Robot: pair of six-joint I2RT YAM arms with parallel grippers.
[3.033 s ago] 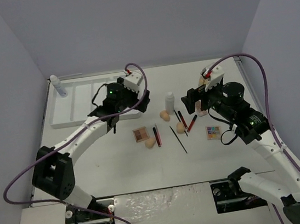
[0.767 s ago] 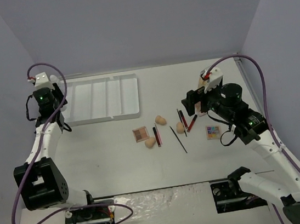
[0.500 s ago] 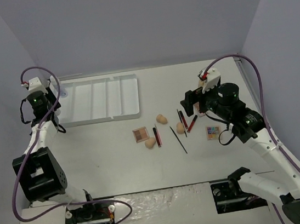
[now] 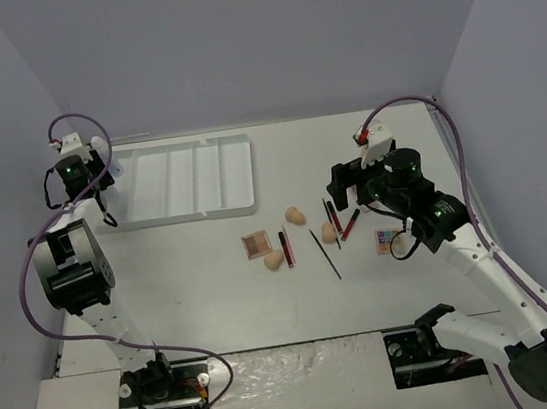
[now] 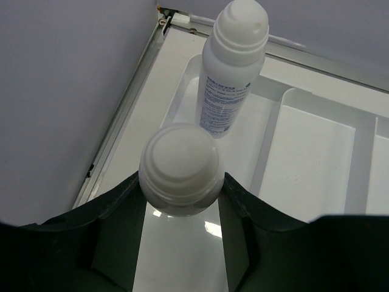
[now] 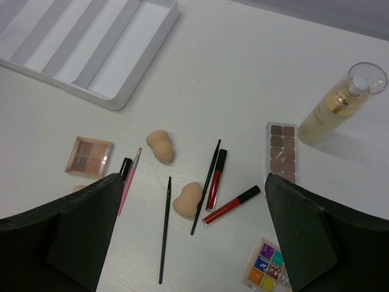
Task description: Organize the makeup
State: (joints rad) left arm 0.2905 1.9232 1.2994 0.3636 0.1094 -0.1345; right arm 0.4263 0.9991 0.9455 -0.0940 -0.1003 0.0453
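Lilac walls box in your white worktop (image 4: 206,304) on three sides. Three seconds ago your left arm reached over the middle, where a white bottle stood by the sponges. That bottle has gone from there, and your left hand (image 5: 180,188) is now at the far left corner, fingers pressed to both sides of the white bottle (image 5: 179,159) at the leftmost compartment of the ridged tray (image 5: 316,152); whether it touches the floor there you cannot tell. A second bottle (image 5: 231,67) stands upright at that compartment's far end, where it stood before. Your right hand (image 4: 344,185) has sunk slightly and hangs above the loose makeup, fingers wide apart, gripping nothing. Your count: two bottles, both at the tray; three peach sponges (image 6: 160,146), one half hidden by a finger in the right wrist view; three palettes, namely a square brown palette (image 6: 90,156), a long brown palette (image 6: 282,152) and a small bright palette (image 6: 264,274); one tan-filled tube (image 6: 337,106) upright beside the long one; three red glosses (image 6: 216,179) with black caps; two thin black pencils (image 6: 165,228); one pink pencil (image 6: 130,182). All the loose pieces lie right of centre.
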